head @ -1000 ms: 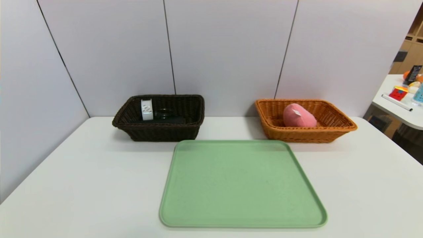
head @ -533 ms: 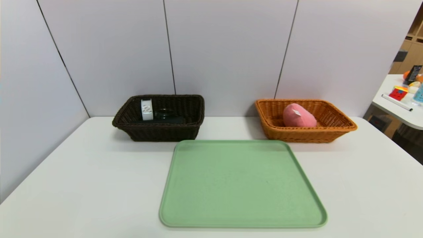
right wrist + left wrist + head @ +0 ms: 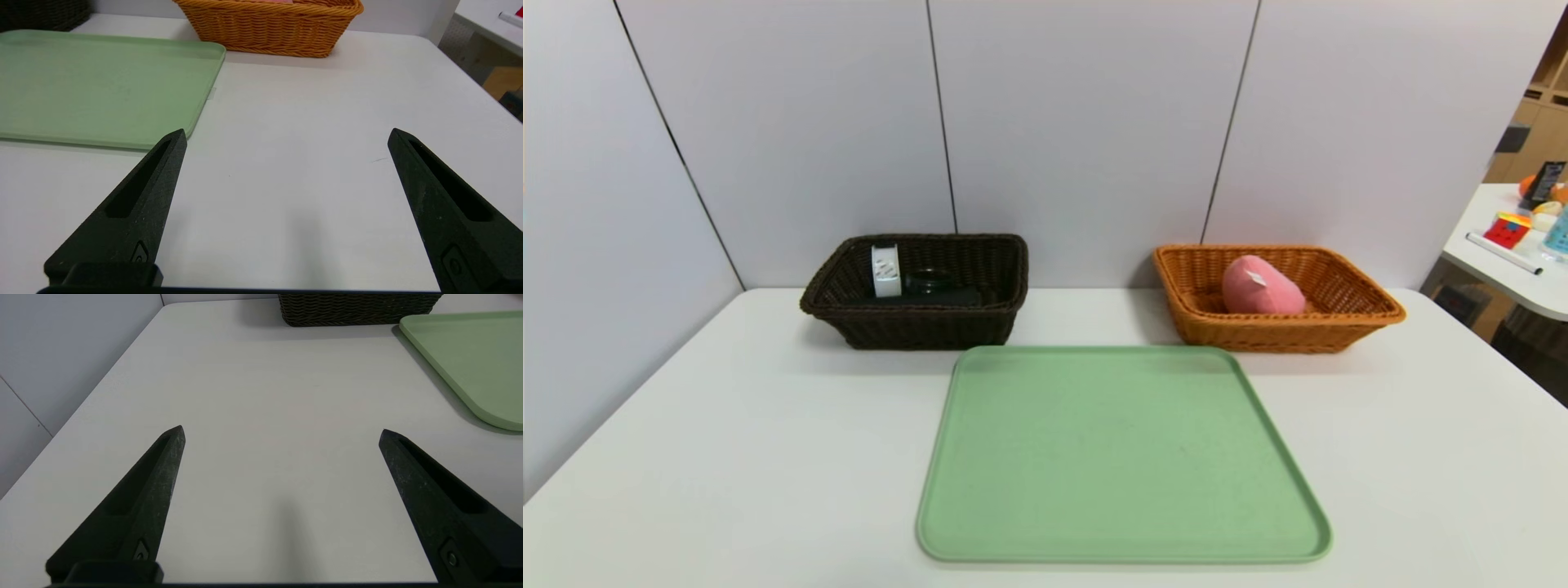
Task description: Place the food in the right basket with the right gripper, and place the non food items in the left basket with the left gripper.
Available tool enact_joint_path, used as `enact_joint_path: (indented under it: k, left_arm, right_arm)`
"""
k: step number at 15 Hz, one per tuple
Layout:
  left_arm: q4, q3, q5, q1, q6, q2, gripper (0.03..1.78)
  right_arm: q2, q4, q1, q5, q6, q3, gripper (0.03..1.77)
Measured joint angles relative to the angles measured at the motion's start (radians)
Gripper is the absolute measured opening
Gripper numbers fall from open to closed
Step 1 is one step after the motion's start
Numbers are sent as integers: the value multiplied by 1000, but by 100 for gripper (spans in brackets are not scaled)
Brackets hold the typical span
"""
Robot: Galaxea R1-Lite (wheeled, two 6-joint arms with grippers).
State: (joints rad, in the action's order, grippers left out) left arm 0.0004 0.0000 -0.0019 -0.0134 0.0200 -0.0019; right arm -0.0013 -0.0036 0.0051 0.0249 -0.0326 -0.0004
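Both claws, left claw (image 3: 282, 430) and right claw (image 3: 287, 132), spread wide, empty, outside head view.

A white counter (image 3: 727, 457) stands in a corner formed by pale grey wall panels (image 3: 1086, 131), whose dark seams run up from the counter's far edge. The light is even and soft, leaving faint shadows on the surface. Off to the right, past the last panel, a second white table (image 3: 1499, 265) holds small colourful objects, and wooden shelving (image 3: 1539, 122) rises behind it.
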Motion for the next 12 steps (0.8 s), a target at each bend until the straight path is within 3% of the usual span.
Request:
enact_joint_path:
  k: [2,12]
  left_arm:
    - [0,0,1,0,-2,0,169]
    - [0,0,1,0,-2,0,169]
  right_arm:
    - [0,-1,0,-25,36,0,170]
    - [0,0,0,-25,40,0,170]
